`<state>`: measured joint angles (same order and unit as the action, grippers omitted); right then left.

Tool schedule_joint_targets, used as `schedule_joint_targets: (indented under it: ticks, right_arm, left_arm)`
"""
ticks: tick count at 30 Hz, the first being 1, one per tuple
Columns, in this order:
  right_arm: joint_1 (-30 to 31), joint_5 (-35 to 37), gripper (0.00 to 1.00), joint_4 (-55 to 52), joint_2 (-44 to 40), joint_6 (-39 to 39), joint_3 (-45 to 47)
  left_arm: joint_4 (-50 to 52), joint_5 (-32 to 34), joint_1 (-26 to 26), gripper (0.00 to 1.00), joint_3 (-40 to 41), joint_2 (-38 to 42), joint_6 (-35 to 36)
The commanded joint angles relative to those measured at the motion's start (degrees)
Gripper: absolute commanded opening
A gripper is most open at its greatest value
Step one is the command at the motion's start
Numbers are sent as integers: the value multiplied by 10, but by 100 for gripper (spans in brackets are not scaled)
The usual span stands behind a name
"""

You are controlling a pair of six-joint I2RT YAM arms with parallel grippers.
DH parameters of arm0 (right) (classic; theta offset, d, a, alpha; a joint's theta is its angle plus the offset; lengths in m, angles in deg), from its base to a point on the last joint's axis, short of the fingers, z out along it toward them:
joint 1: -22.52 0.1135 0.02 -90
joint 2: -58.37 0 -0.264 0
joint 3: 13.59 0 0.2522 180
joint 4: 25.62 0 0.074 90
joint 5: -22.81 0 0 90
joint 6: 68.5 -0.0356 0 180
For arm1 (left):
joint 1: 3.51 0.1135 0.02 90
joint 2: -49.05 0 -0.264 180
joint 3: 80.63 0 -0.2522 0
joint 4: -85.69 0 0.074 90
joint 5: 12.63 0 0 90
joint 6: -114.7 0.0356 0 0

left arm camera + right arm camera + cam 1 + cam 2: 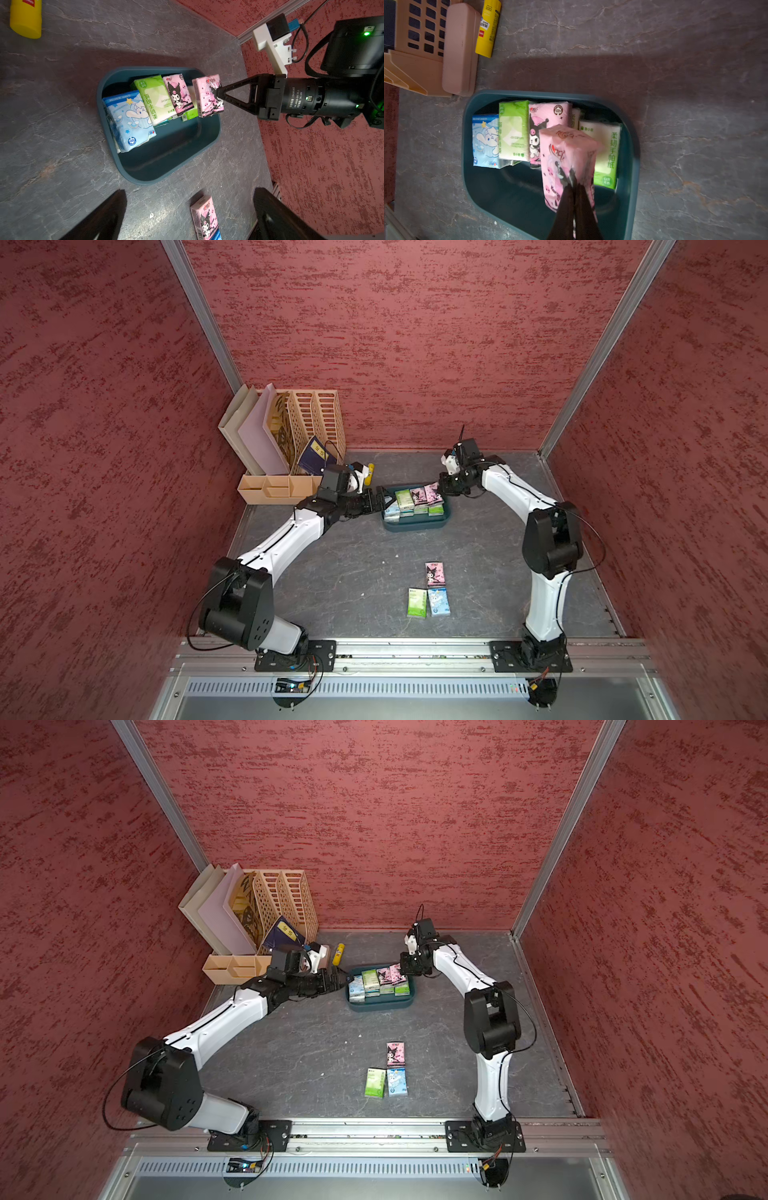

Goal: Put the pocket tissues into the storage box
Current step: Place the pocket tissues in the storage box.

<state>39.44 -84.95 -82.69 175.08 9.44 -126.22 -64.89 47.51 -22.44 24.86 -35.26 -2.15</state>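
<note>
Storage box (415, 526) sits just past the tabletop's (353, 572) centre, toward 12 o'clock. The right jaws are clenched on a held pink pack (207, 95), raised over the box's 2 o'clock corner. Whether it touches the packs beneath cannot be told. Inside the box lie a blue pack (129, 120), a green pack (154, 99) and others. The left jaws are spread wide and empty at the box's 9 o'clock rim. Three more lie at the box's 6 o'clock, well apart from it: loose pink pack (435, 574), loose green pack (417, 603), loose blue pack (439, 602). A yellow tube (488, 27) lies at its 10 o'clock.
</note>
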Motion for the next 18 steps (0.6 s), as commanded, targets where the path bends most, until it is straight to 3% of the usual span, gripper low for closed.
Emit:
schedule_joint_targets:
  ticks: [1,18]
  right_arm:
    - [-8,13,0,-7,15,15,-31]
    - [-17,5,0,-23,76,36,-87]
  left_arm:
    - [11,6,-2,100,4,19,18]
    - [41,-3,-2,100,0,16,34]
